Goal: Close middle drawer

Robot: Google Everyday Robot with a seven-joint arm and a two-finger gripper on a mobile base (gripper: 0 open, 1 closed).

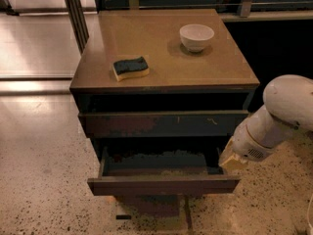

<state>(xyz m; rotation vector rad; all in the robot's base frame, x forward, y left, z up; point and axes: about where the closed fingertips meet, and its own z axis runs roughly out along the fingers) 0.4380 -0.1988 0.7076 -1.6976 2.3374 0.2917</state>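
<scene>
Speckled floor (39, 180) lies under the cabinet (161, 43) whose middle drawer (164, 185) juts far out; my gripper (232, 161), closed, hangs by its right end, so an off-centre shove may skew and jam it.

Dim warm light, pincer (233, 161) lower right

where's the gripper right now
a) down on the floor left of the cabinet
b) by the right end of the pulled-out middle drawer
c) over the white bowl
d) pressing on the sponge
b: the gripper is low on the cabinet's right side, next to the right end of the open middle drawer, well away from the bowl and the sponge on top.
</scene>
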